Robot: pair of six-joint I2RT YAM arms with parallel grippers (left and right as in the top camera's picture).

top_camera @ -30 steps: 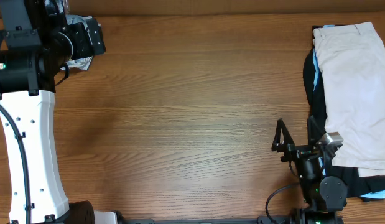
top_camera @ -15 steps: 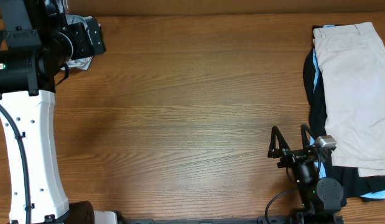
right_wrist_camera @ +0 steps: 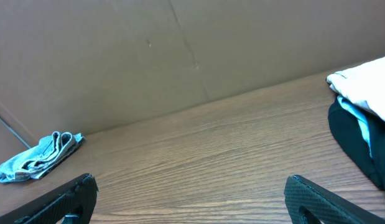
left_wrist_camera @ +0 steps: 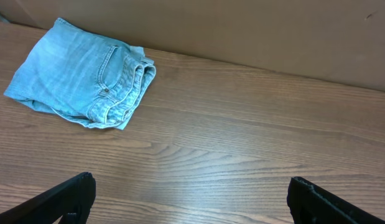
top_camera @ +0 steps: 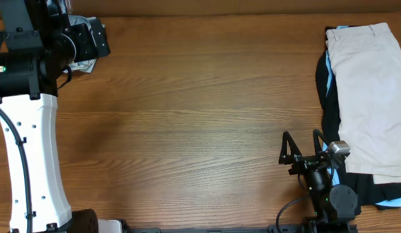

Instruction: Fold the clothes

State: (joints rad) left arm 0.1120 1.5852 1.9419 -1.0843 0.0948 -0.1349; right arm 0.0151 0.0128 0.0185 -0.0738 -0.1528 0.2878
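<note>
Folded light-blue denim shorts (left_wrist_camera: 80,81) lie on the wooden table near the back wall. In the overhead view they (top_camera: 87,65) peek out from under my left arm at the far left. My left gripper (left_wrist_camera: 191,199) is open and empty, hovering a little short of them. A pile of clothes lies at the right edge: beige shorts (top_camera: 368,97) on top of a black garment (top_camera: 328,120) and a sky-blue one (top_camera: 328,68). My right gripper (top_camera: 302,147) is open and empty, just left of the pile near the front edge. The right wrist view shows its jaws (right_wrist_camera: 191,199) wide apart.
A brown cardboard wall (right_wrist_camera: 180,50) runs along the table's back edge. The left arm's white base link (top_camera: 28,155) stands along the left side. Bare wood tabletop (top_camera: 200,116) lies between the two arms.
My right gripper has drawn back slightly toward the front edge and settled. The left arm and the clothes have not moved.
</note>
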